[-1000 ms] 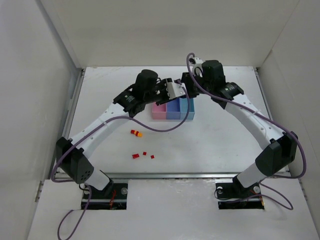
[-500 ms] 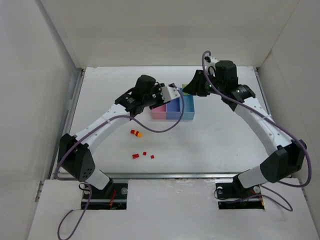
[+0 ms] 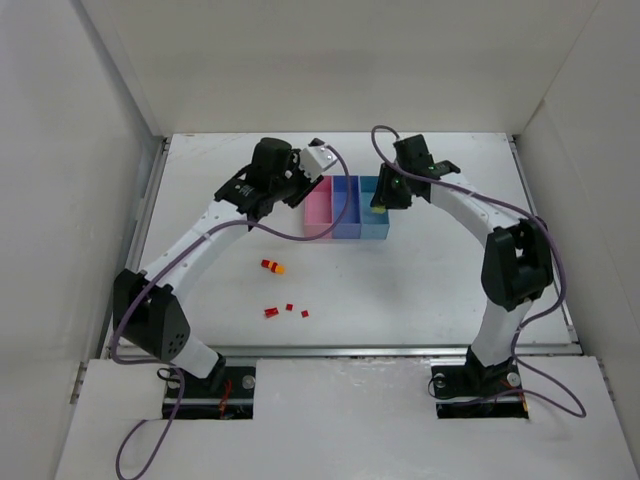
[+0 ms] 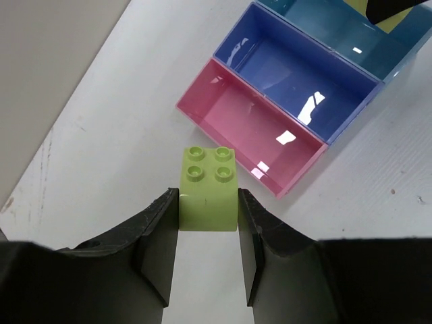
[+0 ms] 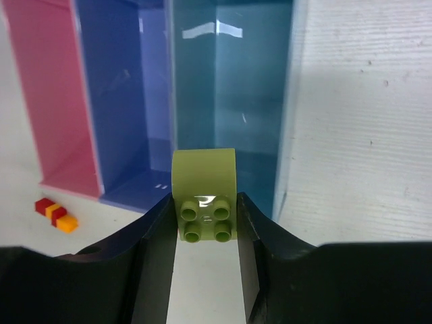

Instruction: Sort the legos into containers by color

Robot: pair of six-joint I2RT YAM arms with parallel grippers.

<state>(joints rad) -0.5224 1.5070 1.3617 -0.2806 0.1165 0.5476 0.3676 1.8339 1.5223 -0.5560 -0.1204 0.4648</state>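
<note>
Arm, left: we see the left arm (image 3: 195, 245) rise from its base at the near left corner. It leans far and rightward over the table (image 3: 430, 285) and bends at the wrist toward the tray.
Gripper, left: the left gripper (image 4: 208, 197) points down at bare table just beside the pink bin's outer long wall. Its two fingers are clamped on the sides of a brick.
Brick, left: the left yellow-green brick (image 4: 208, 199) sits upright between those fingers with its four studs facing the wrist camera, outside the tray.
Loose legos: a red-and-orange stack (image 3: 271, 266) lies on the table nearer the bases than the tray. Three small red bricks (image 3: 289, 306) lie nearer still, well apart from both grippers.
Containers: the pink bin (image 4: 250, 125), blue bin (image 4: 290, 74) and cyan bin (image 4: 331, 27) are joined side by side in that order.
Gripper, right: the right gripper (image 5: 204, 202) hangs over the middle of the cyan bin, its fingers closed around a brick.
Brick, right: the right yellow-green brick (image 5: 204, 179) shows its four studs to the camera. It is still above the rim.
Arm, right: the right arm (image 3: 465, 205) stands up steeply from its base, folds at a high elbow and reaches far and leftward to the tray.
</note>
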